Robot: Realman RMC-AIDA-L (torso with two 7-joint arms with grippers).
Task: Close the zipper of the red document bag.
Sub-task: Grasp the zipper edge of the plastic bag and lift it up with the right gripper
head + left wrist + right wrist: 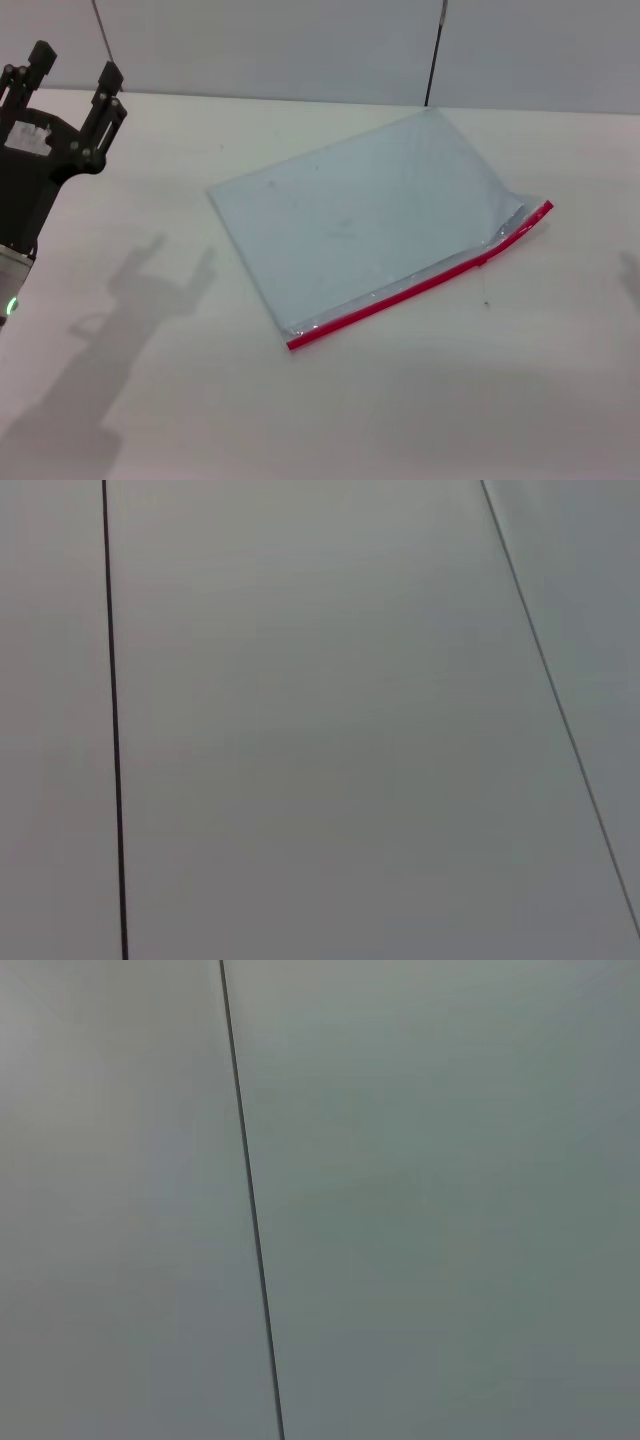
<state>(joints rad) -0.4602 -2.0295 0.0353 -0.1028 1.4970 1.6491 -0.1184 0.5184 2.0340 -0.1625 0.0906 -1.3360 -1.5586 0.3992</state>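
Observation:
The red document bag [365,215] lies flat on the white table [300,410], a pale translucent pouch turned at an angle in the head view. Its zipper [420,283] is a thin red strip along the near long edge, running from the near left corner to the right corner. Near the right end the plastic by the strip looks lifted and wrinkled. My left gripper [73,72] hovers open at the far left, well away from the bag, with nothing between its fingers. The right gripper is out of view. Both wrist views show only blank wall.
A grey wall [300,40] with thin dark seams stands behind the table's far edge. My left arm's shadow falls on the tabletop left of the bag.

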